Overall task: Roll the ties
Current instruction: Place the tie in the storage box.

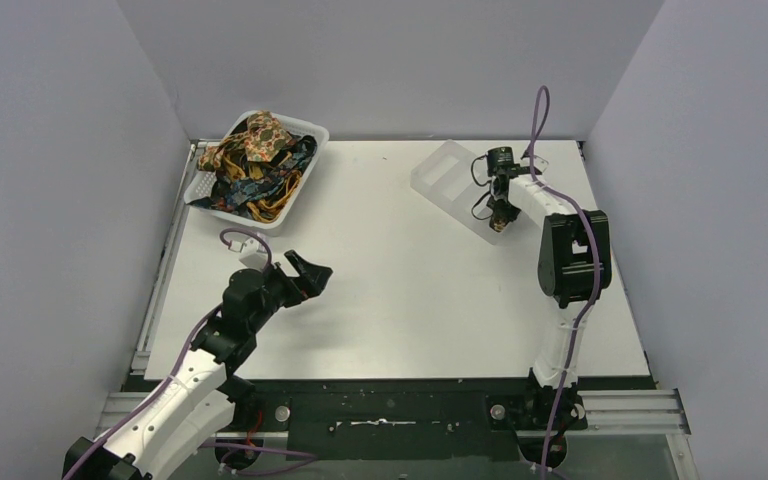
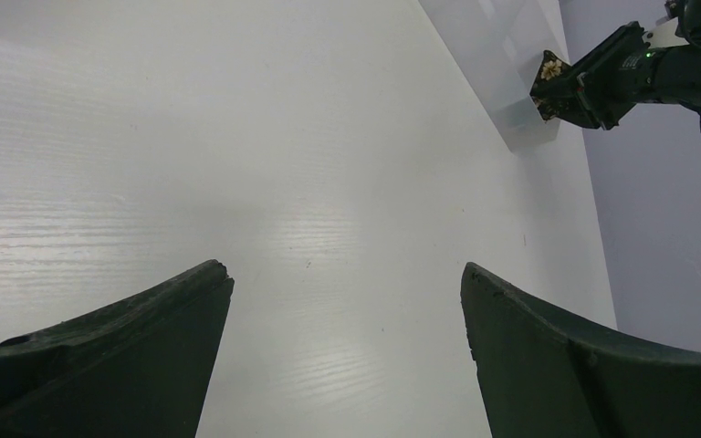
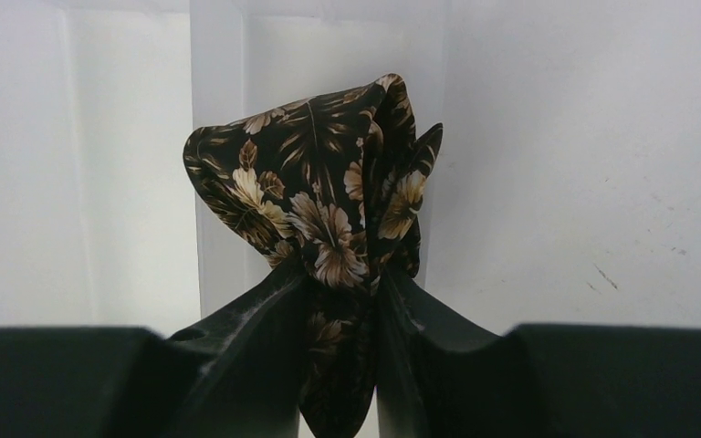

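My right gripper (image 3: 345,283) is shut on a rolled dark brown tie (image 3: 315,205) with tan flowers. It holds the tie at the near end of the clear compartment tray (image 1: 445,175), over a tray wall (image 3: 219,109). A bit of that tie (image 2: 550,69) also shows in the left wrist view. Several more ties (image 1: 255,160), orange-tan, navy and yellow, lie piled in the white basket (image 1: 200,192) at the back left. My left gripper (image 2: 347,274) is open and empty, well above the bare table, near the front left (image 1: 310,275).
The white table (image 1: 390,290) is walled on three sides by grey panels. The tray (image 2: 502,55) lies slantwise at the back right, beside the right arm (image 1: 572,255). The basket sits in the back left corner.
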